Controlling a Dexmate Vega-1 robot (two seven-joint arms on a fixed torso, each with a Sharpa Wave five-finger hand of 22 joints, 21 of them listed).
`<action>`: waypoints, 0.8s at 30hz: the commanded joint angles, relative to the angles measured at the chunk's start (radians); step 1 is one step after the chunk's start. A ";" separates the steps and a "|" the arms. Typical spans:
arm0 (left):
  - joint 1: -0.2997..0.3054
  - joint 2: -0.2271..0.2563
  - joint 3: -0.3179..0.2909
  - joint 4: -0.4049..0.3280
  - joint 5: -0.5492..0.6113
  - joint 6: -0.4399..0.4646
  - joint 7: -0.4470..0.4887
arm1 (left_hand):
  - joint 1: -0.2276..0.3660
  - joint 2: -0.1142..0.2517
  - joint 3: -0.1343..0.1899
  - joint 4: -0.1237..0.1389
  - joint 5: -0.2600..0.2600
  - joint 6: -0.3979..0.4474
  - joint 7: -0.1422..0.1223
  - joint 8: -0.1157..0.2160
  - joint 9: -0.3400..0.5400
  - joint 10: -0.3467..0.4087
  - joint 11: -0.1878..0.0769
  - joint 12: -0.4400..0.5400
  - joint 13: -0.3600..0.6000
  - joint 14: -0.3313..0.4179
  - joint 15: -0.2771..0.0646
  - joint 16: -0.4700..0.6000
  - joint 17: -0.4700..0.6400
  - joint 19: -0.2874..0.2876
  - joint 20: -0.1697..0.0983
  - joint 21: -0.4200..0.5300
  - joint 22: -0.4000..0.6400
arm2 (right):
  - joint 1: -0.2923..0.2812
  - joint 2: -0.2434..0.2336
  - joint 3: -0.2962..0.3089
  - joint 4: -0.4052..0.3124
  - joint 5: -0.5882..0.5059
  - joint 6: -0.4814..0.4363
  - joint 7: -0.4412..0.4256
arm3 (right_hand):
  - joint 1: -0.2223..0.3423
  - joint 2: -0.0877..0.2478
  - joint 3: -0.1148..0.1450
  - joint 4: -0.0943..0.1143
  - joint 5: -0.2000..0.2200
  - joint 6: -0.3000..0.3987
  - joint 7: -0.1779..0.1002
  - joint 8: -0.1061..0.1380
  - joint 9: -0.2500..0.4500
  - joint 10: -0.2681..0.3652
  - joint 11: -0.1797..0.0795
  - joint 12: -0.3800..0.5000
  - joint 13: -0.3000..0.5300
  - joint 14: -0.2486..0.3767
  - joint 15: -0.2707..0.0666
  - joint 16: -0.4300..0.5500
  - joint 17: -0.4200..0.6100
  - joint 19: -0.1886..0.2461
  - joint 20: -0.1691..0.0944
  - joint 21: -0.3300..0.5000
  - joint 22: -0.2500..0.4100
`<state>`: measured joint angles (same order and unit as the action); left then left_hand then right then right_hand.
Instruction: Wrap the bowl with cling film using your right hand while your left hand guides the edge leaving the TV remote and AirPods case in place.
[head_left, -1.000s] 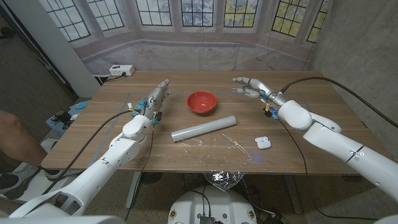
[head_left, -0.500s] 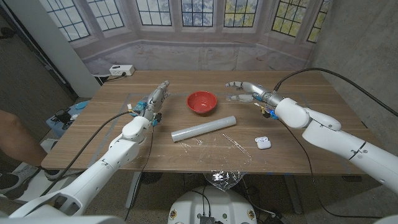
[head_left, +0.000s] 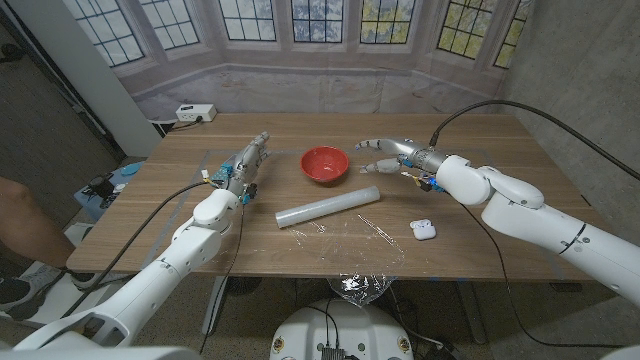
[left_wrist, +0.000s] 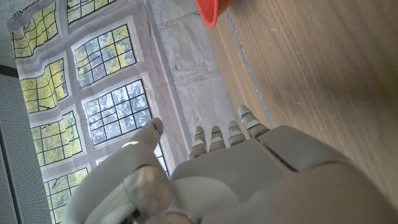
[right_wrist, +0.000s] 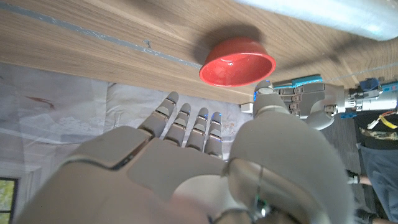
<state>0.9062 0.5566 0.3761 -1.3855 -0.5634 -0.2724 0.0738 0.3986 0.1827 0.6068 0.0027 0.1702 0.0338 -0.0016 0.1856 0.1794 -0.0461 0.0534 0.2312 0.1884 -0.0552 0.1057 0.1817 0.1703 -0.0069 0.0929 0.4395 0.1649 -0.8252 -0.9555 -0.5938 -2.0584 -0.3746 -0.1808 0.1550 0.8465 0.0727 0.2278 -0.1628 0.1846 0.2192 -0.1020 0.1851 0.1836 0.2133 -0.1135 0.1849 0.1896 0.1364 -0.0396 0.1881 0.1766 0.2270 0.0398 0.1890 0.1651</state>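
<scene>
Wrapping not started, by the look of it. The red bowl (head_left: 325, 164) sits bare on the wooden table (head_left: 480, 190), toward the far middle, no film over it. The cling film roll (head_left: 328, 207) lies untouched on its side nearer you, just in front of the bowl, with a loose crumpled sheet of film (head_left: 362, 232) spread on the table beside it and spilling over the near edge.

Your right hand (head_left: 385, 154) hovers just to the right of the bowl, fingers apart and curved, holding nothing. Your left hand (head_left: 250, 160) is well to the left of the bowl, fingers extended and roughly together, also empty.

Everything is left: get film free, draw it over the bowl, tuck the rim with the left hand.

AirPods case (head_left: 423, 230) sits near the front right, close to the loose sheet's edge; judge it likely to get dragged if you pull that sheet. TV remote: cannot make one out. A white power strip (head_left: 195, 113) is at the far left corner. A person's leg (head_left: 22, 215) shows at the left edge.
</scene>
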 joint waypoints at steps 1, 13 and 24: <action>0.006 0.006 -0.005 0.000 0.001 -0.011 -0.002 | 0.011 0.004 0.004 -0.006 0.007 0.005 0.000 0.002 0.002 0.008 0.005 -0.005 0.002 0.007 0.001 0.006 0.001 0.007 0.004 -0.007 0.004 | 0.029 -0.004 -0.040 -0.028 -0.096 -0.035 0.103 | 0.013 -0.004 0.003 -0.007 0.005 -0.012 -0.001 -0.001 0.004 -0.012 -0.002 -0.002 0.003 -0.012 -0.076 -0.003 0.002 -0.010 0.003 -0.003 0.004; 0.020 0.017 -0.012 -0.022 0.006 -0.013 0.008 | 0.012 0.003 0.003 -0.008 0.007 0.004 -0.002 0.001 0.002 0.008 0.005 -0.007 0.003 0.006 0.000 0.005 0.001 0.009 0.004 -0.013 0.005 | 0.027 -0.004 -0.048 -0.055 -0.139 -0.068 0.173 | 0.011 -0.013 -0.001 -0.002 0.006 -0.028 0.002 -0.003 0.005 -0.027 0.004 -0.004 0.003 -0.022 -0.063 -0.004 0.003 -0.019 0.009 -0.005 0.004; 0.037 0.021 -0.018 -0.036 0.002 -0.012 0.014 | 0.014 0.006 0.005 -0.009 0.008 0.004 0.001 0.001 0.002 0.009 0.005 -0.008 0.003 0.006 0.002 0.005 0.002 0.010 0.004 -0.019 0.005 | 0.040 0.000 -0.075 -0.075 -0.212 -0.076 0.234 | 0.015 -0.021 -0.001 -0.003 0.007 -0.025 -0.001 0.002 0.005 -0.025 0.001 0.000 0.003 -0.013 -0.071 0.002 0.003 -0.025 0.008 -0.006 0.005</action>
<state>0.9288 0.5729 0.3632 -1.4092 -0.5591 -0.2837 0.0817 0.4031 0.1872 0.6083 -0.0044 0.1740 0.0338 -0.0016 0.1856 0.1792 -0.0409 0.0589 0.2256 0.1883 -0.0554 0.1055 0.1818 0.1700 -0.0052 0.0947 0.4219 0.1649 -0.7959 -0.9594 -0.6456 -2.1131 -0.5190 -0.2405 0.3265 0.8596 0.0596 0.2278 -0.1627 0.1846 0.1941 -0.0982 0.1851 0.1836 0.1885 -0.1129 0.1809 0.1897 0.1147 -0.0371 0.1881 0.1768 0.2115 0.0482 0.1848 0.1651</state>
